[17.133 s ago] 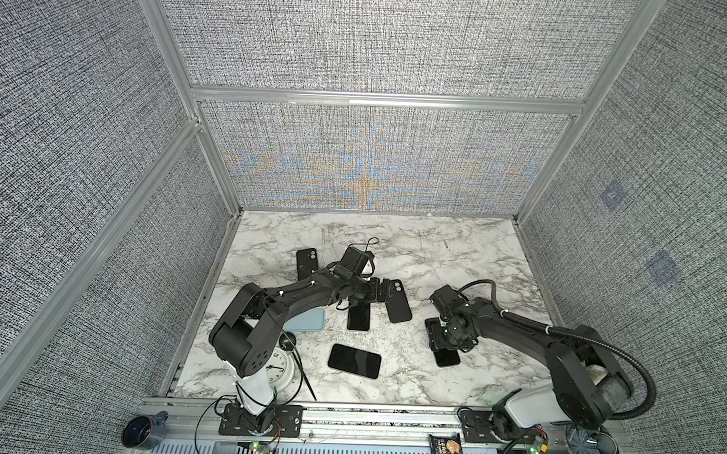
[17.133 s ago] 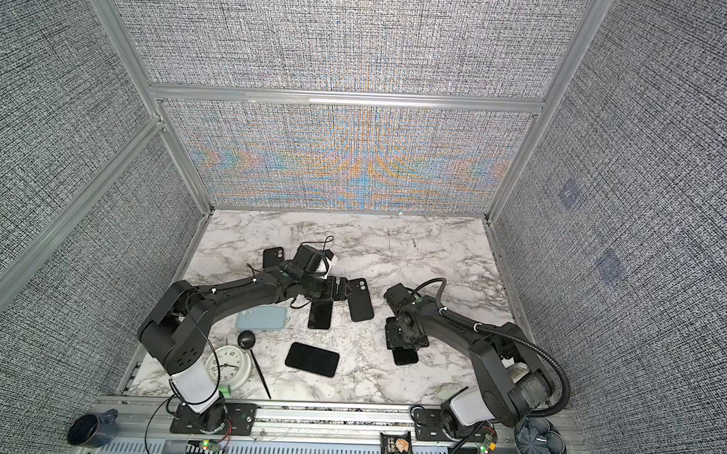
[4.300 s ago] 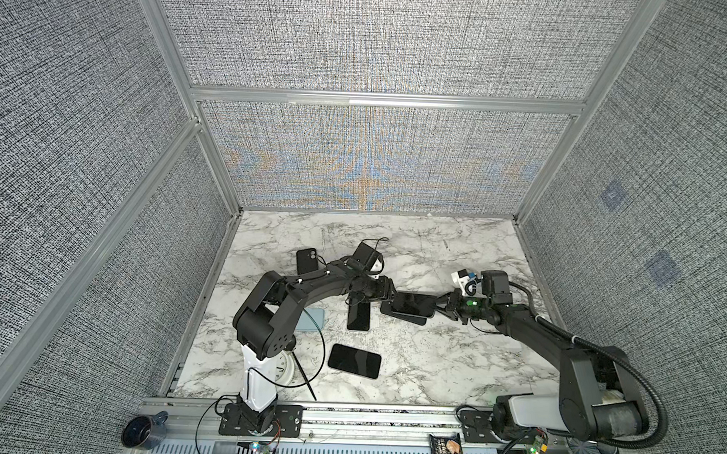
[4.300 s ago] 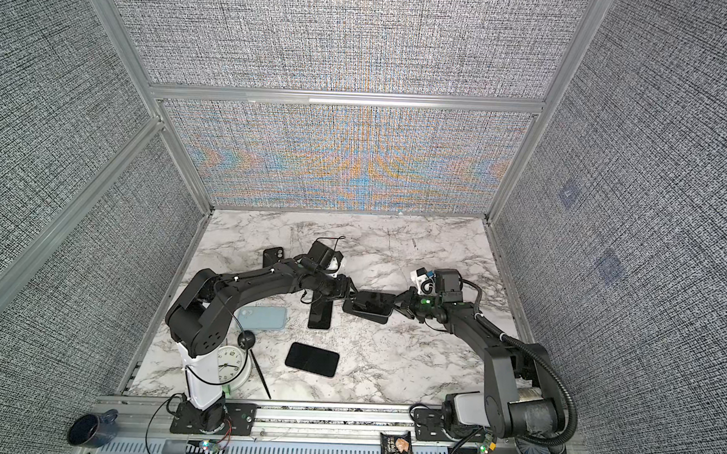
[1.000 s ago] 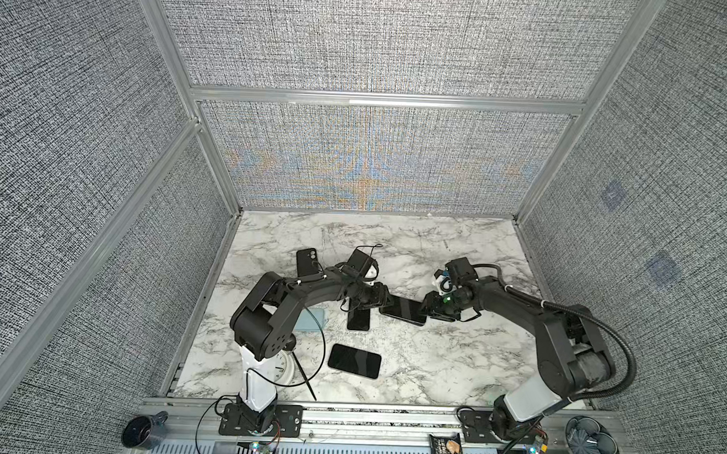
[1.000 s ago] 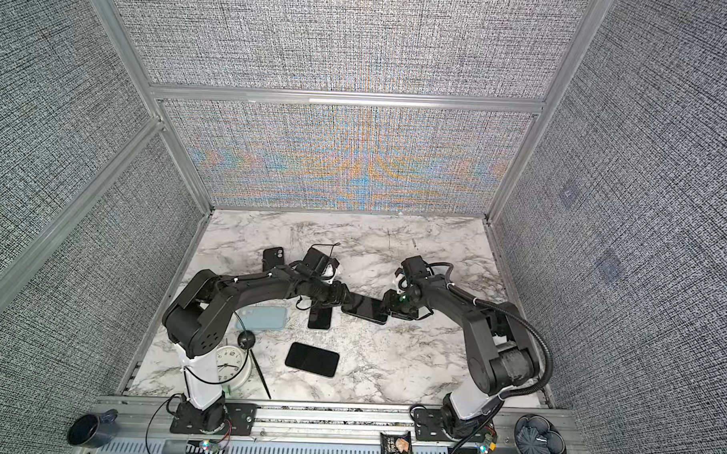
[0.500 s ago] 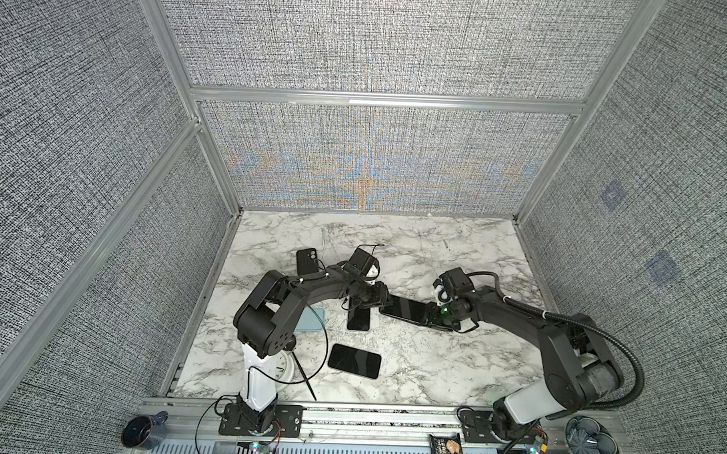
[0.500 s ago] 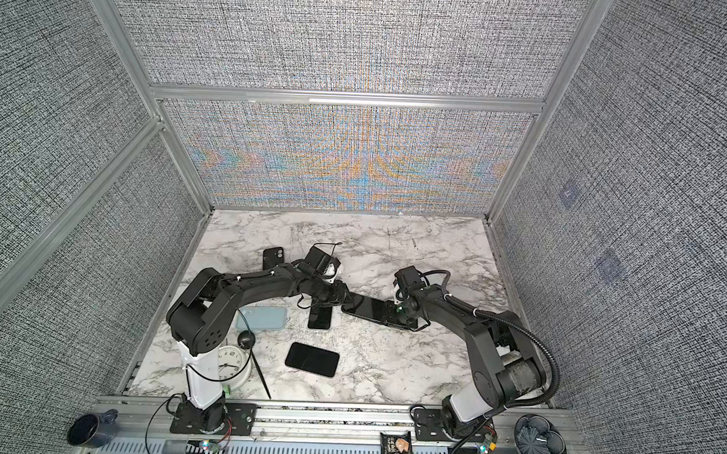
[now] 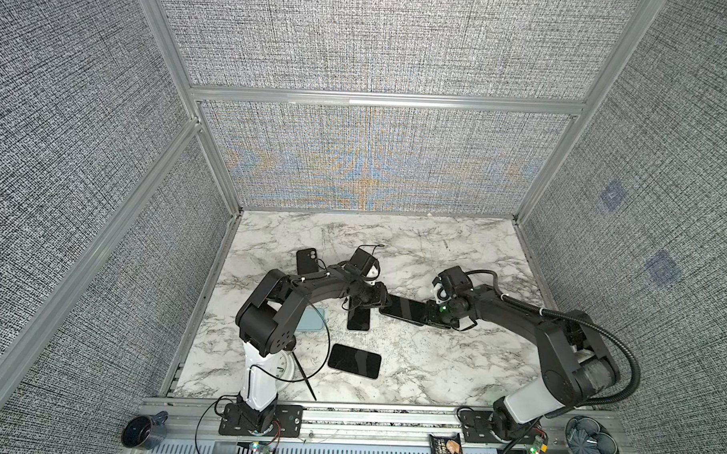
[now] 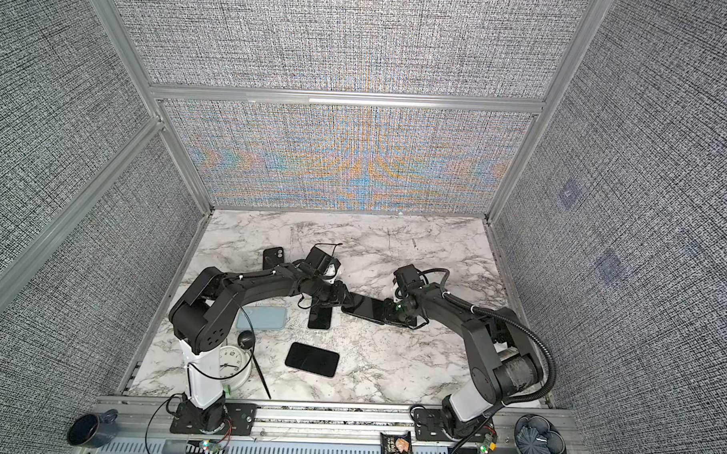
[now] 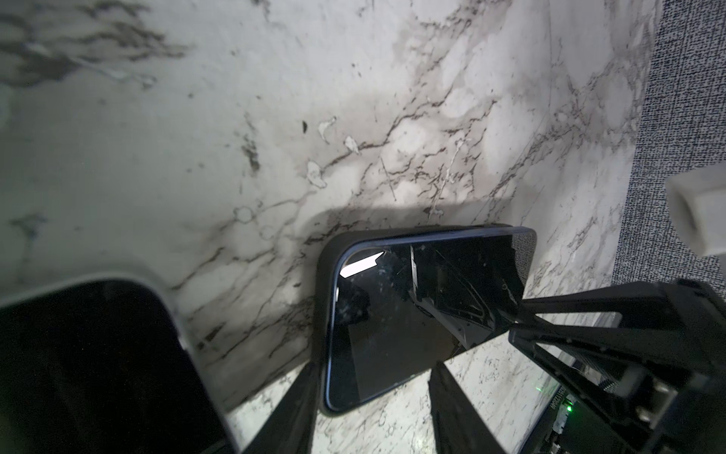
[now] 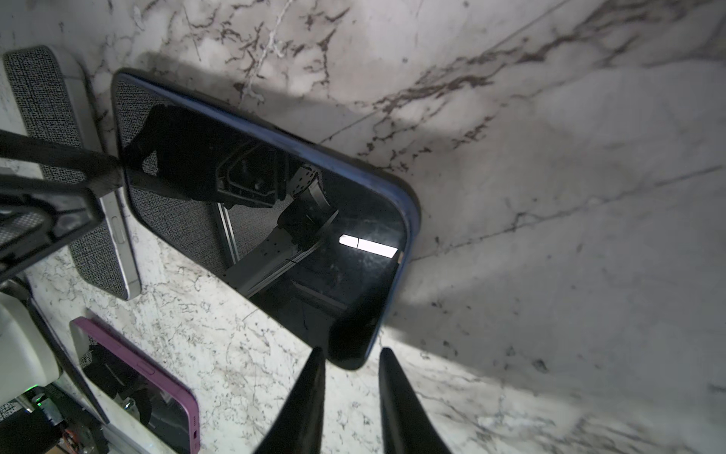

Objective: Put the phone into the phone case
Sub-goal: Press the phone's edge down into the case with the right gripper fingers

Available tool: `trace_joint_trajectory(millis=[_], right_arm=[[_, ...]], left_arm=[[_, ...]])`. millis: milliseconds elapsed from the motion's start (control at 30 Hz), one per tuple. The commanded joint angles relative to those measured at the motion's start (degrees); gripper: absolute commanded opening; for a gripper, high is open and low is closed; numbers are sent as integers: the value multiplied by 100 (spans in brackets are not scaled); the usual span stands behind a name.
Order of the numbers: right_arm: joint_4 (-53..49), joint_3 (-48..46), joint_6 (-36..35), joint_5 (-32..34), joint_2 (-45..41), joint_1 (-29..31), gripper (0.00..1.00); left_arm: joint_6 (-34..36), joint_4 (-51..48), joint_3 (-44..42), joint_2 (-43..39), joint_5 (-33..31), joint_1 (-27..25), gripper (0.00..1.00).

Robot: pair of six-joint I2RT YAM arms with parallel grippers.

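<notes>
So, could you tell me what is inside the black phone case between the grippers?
A blue-rimmed phone with a dark glass screen lies in the black phone case. The left gripper and right gripper cover its end corners, so full seating cannot be seen.

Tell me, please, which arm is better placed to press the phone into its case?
Probably right: the right gripper has tips close together at one end of the phone; the left gripper straddles the other.

Top views look down from high at the front; wrist views share the phone [image 11: 373,334] [image 12: 275,220] up close.
</notes>
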Motion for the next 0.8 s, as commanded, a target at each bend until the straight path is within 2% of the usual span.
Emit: trace_joint_trajectory(millis=[0, 767], right_arm=[[39, 38, 15, -59, 1, 13, 26], [110, 109, 30, -139, 93, 15, 20]], left_arm=[[63, -61, 2, 34, 29, 1, 47], [51, 16, 45, 141, 117, 7, 45]])
